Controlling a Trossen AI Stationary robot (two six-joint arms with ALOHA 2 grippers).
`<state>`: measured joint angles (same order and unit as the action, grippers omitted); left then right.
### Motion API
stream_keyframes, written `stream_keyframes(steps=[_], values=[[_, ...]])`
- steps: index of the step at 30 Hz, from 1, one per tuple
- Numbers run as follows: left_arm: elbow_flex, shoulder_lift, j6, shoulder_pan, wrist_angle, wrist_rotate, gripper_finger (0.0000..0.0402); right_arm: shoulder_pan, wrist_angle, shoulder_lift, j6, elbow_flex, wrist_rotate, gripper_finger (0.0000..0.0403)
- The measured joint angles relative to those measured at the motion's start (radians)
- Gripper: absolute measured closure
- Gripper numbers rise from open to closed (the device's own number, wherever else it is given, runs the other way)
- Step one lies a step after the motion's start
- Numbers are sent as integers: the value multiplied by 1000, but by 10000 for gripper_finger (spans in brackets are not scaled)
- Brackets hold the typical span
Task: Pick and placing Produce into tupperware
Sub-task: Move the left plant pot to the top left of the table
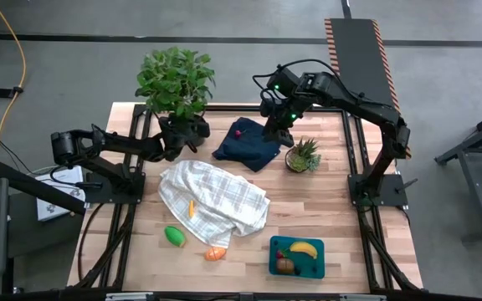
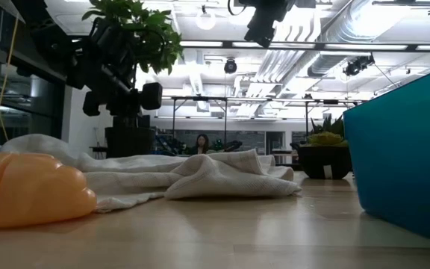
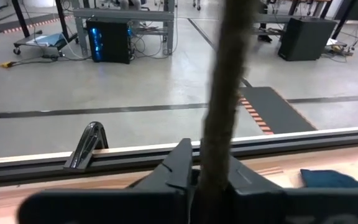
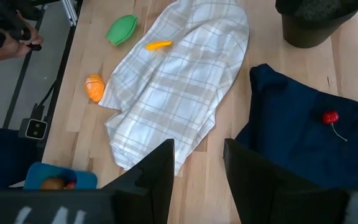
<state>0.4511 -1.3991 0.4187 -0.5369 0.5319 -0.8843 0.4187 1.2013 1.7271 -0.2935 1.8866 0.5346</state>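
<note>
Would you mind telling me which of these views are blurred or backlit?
Low view: the orange piece and tupperware loom near, soft; ceiling lights leave the leafy plant dark. Left wrist view: a blurred stem crosses the picture. High and right wrist views: evenly lit.

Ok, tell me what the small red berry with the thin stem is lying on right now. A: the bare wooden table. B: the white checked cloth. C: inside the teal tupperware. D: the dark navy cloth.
D: the red berry rests on the dark navy cloth, apart from the white checked cloth; the high view agrees, showing the right end effector above that navy cloth.
</note>
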Motion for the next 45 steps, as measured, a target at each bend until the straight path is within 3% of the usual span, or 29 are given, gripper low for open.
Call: stream_keyframes(steps=[22, 45], values=[[0, 0, -21, 0, 1, -16, 396, 0, 0, 0, -2, 0, 0, 274], [0, 0, -48, 0, -47, -139, 387, 7, 6, 0, -1, 0, 0, 274]])
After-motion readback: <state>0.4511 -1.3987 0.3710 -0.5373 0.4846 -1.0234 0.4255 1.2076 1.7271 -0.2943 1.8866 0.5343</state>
